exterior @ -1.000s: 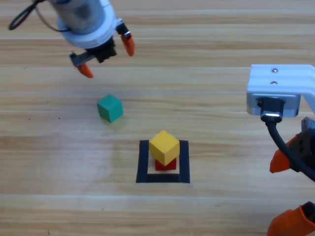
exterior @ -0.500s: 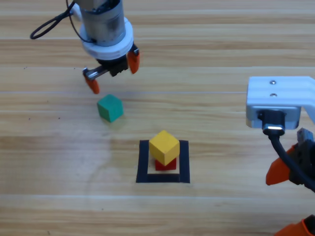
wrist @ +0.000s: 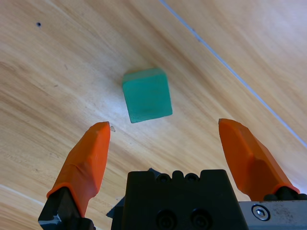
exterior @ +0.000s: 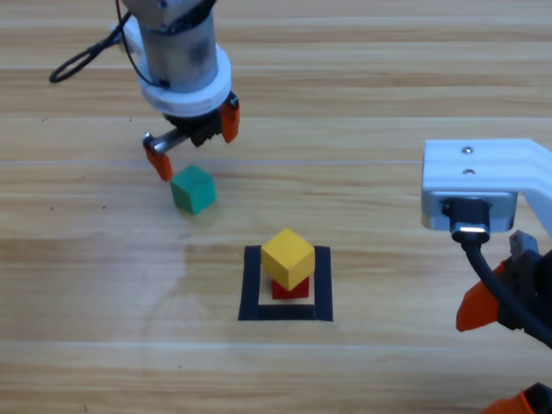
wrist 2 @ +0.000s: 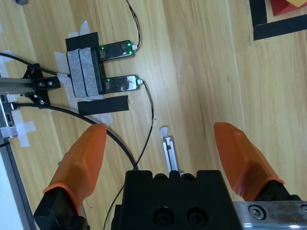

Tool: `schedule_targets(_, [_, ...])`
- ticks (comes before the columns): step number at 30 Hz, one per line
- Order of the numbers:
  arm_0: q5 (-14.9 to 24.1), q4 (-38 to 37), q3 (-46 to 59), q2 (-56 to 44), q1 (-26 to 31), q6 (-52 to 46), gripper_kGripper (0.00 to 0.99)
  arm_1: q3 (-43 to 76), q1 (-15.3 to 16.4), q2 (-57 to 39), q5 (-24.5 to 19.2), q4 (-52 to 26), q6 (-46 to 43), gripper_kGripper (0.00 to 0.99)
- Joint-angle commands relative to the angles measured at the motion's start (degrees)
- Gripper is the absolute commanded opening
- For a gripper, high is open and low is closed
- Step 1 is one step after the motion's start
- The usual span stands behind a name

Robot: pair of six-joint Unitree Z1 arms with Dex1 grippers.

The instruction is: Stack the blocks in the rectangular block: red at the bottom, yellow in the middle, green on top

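Note:
The teal-green cube [exterior: 192,190] lies on the wood left of the black tape outline [exterior: 251,288]. Inside that outline the yellow cube [exterior: 287,257] sits on the red cube [exterior: 291,290], turned a little against it. My left gripper [exterior: 193,139] hangs open just behind the green cube; in the left wrist view the green cube [wrist: 147,95] shows between and beyond the two orange jaws of the left gripper [wrist: 168,136], untouched. My right gripper [exterior: 509,358] waits open at the picture's lower right edge, with nothing between its jaws in the right wrist view [wrist 2: 165,139].
The right wrist view shows two small circuit boards [wrist 2: 115,67] taped to the wood with black cables [wrist 2: 139,134] running from them, and a corner of the tape outline [wrist 2: 276,26] at the top right.
The left gripper has come down and slightly to the right, to just behind the green cube. The right arm has shifted slightly left. The cubes have not moved.

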Motion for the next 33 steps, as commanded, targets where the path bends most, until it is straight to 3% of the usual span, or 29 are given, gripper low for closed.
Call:
schedule_targets(1, [-1.56, -6.55, 8.38, 1.55, 0.46, -0.20, 0.959, 1.56, -1.38, 1.81, 0.86, -1.89, 0.15, 0.990])
schedule_targets(12, [-1.74, -10.85, 11.46, 1.99, 1.78, 1.82, 0.957, 2.26, -1.38, -2.67, 0.86, -3.29, 0.68, 0.990])
schedule_targets(18, [-1.91, -12.70, 11.72, 3.58, 2.22, 1.65, 0.957, 6.74, -1.47, -8.91, 0.95, -9.27, 1.03, 0.990])
schedule_targets(23, [-1.91, -13.76, 13.04, 3.75, 2.75, 1.82, 0.957, 7.01, -1.38, -8.82, 0.77, -9.44, 1.03, 0.990])
schedule_targets(33, [-2.26, -16.66, 17.52, 2.87, 3.36, 1.73, 0.862, 7.09, -1.47, -8.47, 0.69, -9.53, 1.03, 0.990])
